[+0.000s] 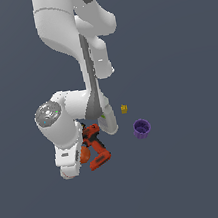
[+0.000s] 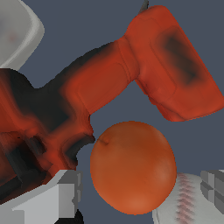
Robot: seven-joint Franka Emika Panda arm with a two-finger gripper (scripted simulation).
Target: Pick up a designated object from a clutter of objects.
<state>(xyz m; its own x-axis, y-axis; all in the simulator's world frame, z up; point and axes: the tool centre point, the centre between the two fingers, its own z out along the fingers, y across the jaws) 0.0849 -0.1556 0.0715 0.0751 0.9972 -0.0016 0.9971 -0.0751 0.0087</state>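
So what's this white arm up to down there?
The arm is bent low over a small pile of objects. Its gripper hangs open around an orange ball, one finger on each side, not yet closed. A red-and-black drill and a baseball lie right beside the ball. A purple cup and a tiny yellow block sit apart.

A flat, matte, dark slate-blue table (image 1: 204, 175) fills the exterior view to every border, evenly coloured, with no markings or texture. In the wrist view the same plain dark surface (image 2: 87, 26) shows in patches between and behind the things lying on it.
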